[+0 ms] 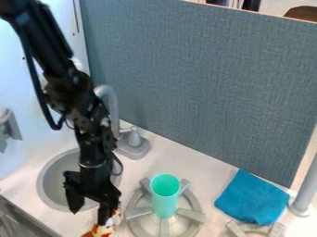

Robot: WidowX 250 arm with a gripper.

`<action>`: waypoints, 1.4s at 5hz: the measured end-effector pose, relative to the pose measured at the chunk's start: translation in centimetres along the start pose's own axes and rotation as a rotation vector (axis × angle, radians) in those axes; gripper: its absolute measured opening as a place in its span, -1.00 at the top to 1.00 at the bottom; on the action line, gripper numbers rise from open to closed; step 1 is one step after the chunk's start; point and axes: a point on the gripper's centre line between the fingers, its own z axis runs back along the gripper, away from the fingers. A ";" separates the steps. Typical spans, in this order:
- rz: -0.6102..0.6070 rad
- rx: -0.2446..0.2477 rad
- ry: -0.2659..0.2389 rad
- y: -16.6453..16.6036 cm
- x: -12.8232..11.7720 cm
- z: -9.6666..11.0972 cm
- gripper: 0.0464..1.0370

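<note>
The black gripper (88, 216) hangs at the lower left, over the front right edge of the sink, with its two fingers spread apart. An orange, white and brown object (110, 227) lies at the bottom edge, right by the gripper's right finger, which partly covers it; whether they touch I cannot tell. To the right, a turquoise cup (165, 196) stands upright on a grey stove burner (136, 203). A blue cloth (252, 199) lies farther right on the white counter (204, 162).
Behind the arm, the round grey sink (53, 180) has a grey faucet (132, 149) at its back right. A tall grey-blue panel (204, 83) borders the counter's back. A second burner (255, 231) and a grey post (304, 190) are at the right.
</note>
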 end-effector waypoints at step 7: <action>0.013 -0.089 0.055 -0.8 -0.6 -1.8 0.22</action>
